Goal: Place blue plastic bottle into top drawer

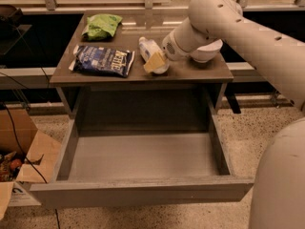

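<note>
The blue plastic bottle (147, 46) lies on its side on the dark tabletop (195, 71), near the middle and towards the front edge. My gripper (155, 62) reaches in from the right and sits at the bottle's near end, touching or covering it. The top drawer (143, 193) is pulled wide open below the table. Its light grey floor holds nothing.
A dark blue chip bag (103, 60) lies left of the bottle and a green bag (101, 26) sits at the back left. A white bowl (208, 52) is partly hidden behind my wrist. A cardboard box (26, 159) stands on the floor at the left.
</note>
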You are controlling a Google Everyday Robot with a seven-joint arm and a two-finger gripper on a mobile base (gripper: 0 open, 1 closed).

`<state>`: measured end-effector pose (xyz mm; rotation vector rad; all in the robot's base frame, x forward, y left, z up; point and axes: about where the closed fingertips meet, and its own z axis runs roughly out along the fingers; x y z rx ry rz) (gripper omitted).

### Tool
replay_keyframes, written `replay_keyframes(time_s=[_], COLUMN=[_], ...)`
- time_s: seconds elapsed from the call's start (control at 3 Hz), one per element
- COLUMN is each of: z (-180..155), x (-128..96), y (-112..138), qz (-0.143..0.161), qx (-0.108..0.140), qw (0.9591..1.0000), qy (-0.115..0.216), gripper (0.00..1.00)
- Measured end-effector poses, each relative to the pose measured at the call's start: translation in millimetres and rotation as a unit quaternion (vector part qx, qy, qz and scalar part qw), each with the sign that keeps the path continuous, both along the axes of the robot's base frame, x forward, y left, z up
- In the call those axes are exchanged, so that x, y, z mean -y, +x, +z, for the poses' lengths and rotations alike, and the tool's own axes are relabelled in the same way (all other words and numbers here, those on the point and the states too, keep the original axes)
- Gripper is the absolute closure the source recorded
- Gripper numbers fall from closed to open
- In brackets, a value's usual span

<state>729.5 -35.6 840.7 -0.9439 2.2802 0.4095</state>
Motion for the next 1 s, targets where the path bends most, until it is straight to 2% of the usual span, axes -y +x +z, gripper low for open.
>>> replay_keyframes(time_s=[0.33,0.67,1.0], z=[10.6,31.1,59.4], x=[-0.8,-2.6,1.7], y=[-3.1,-13.3,-53.7], qz=[-0.003,0.009,0.037], qx=[0.009,0.035,0.077], qw=[0.9998,0.9992,0.9963], qy=[-0.016,-0.018,0.007], gripper=[0.73,0.96,1.00])
